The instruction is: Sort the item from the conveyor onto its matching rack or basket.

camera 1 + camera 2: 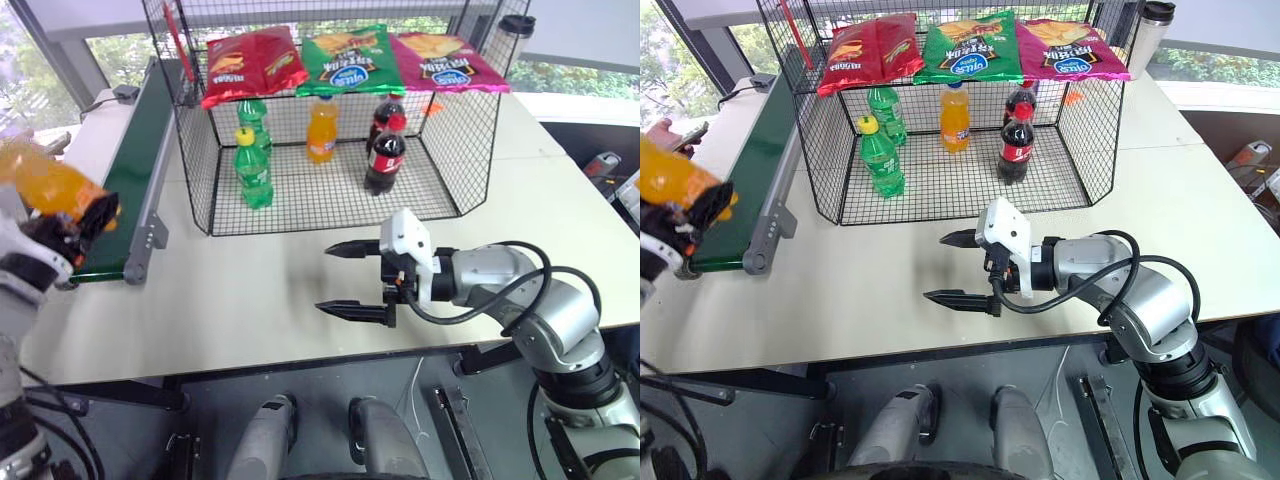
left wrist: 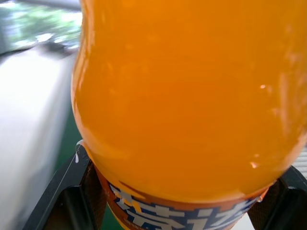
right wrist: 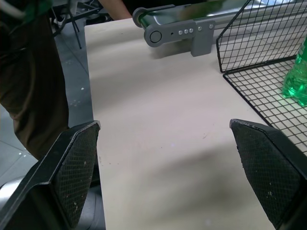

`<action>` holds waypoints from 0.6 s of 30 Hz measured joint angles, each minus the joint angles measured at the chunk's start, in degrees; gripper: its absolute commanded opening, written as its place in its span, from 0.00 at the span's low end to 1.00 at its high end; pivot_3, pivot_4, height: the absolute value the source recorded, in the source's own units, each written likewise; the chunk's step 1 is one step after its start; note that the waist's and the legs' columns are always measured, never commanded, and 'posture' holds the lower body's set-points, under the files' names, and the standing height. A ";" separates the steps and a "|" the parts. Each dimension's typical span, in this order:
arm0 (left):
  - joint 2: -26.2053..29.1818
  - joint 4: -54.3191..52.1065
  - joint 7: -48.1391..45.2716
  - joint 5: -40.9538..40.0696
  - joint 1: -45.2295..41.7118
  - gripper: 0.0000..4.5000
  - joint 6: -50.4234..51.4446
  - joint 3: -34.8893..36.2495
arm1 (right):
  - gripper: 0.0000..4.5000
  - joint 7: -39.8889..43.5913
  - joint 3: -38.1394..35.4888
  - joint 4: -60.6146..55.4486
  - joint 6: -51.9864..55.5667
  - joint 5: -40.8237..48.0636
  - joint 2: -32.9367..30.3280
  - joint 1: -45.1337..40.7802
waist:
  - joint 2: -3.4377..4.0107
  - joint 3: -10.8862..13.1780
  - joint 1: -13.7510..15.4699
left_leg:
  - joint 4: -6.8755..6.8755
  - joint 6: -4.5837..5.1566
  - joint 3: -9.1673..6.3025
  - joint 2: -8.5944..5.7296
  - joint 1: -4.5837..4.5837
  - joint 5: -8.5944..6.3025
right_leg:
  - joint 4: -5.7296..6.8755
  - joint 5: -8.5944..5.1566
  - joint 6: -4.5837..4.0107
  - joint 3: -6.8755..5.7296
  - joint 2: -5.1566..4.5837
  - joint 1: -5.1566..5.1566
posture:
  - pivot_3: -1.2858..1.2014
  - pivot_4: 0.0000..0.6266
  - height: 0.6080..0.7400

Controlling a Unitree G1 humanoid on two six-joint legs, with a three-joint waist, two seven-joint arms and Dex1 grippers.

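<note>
Risk: I judge the soda bottle [image 1: 45, 183] may slip, since my grip sits low by its label and it leans
Left gripper [image 1: 75, 228]: I have it pinching the bottle, lifted beside the conveyor [image 1: 130, 170]
Right gripper [image 1: 352, 280]: fingers spread wide, empty, over the table [image 1: 250, 290]
Basket [image 1: 330, 190]: well apart from the bottle

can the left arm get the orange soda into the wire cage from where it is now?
Probably yes. The left pincer grips the soda bottle beside the conveyor; the cage opens toward the robot, though the right pincer hangs before it.
</note>
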 measured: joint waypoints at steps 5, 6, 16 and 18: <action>1.72 -4.54 -7.36 -0.73 0.27 0.67 2.12 -13.57 | 1.00 -0.09 -0.03 0.51 -0.09 0.25 1.01 -0.66 | 0.01 0.01 -0.23 | -0.04 0.02 0.05 0.02 0.00 0.00 | 0.02 0.00 -0.01 0.07 0.03 -0.04 | 0.52 0.24 0.99; 1.76 -5.24 -8.86 -0.53 0.24 0.67 2.05 -16.48 | 1.00 0.07 -0.04 1.05 -0.63 0.18 1.23 -0.73 | 0.01 0.01 -0.27 | -0.03 0.03 0.04 0.03 0.00 0.00 | 0.02 0.00 -0.01 0.07 0.05 -0.04 | 0.52 0.24 0.99; 0.13 -5.39 -22.35 14.91 -1.68 0.67 -11.20 -41.40 | 1.00 -3.04 -0.07 8.05 -4.87 -3.79 5.94 -2.68 | 0.02 0.01 -0.04 | -0.05 0.04 0.09 0.02 -0.01 -0.01 | -0.06 0.00 -0.03 0.12 0.03 -0.03 | 0.52 0.24 0.99; -0.70 -3.61 -23.95 17.13 -2.48 0.67 -13.18 -43.80 | 1.00 -3.88 -0.12 8.64 -5.07 -4.23 6.60 -2.79 | 0.02 0.01 -0.04 | -0.07 0.06 0.07 0.02 -0.01 0.00 | -0.04 0.01 -0.03 0.11 0.03 -0.05 | 0.52 0.24 0.99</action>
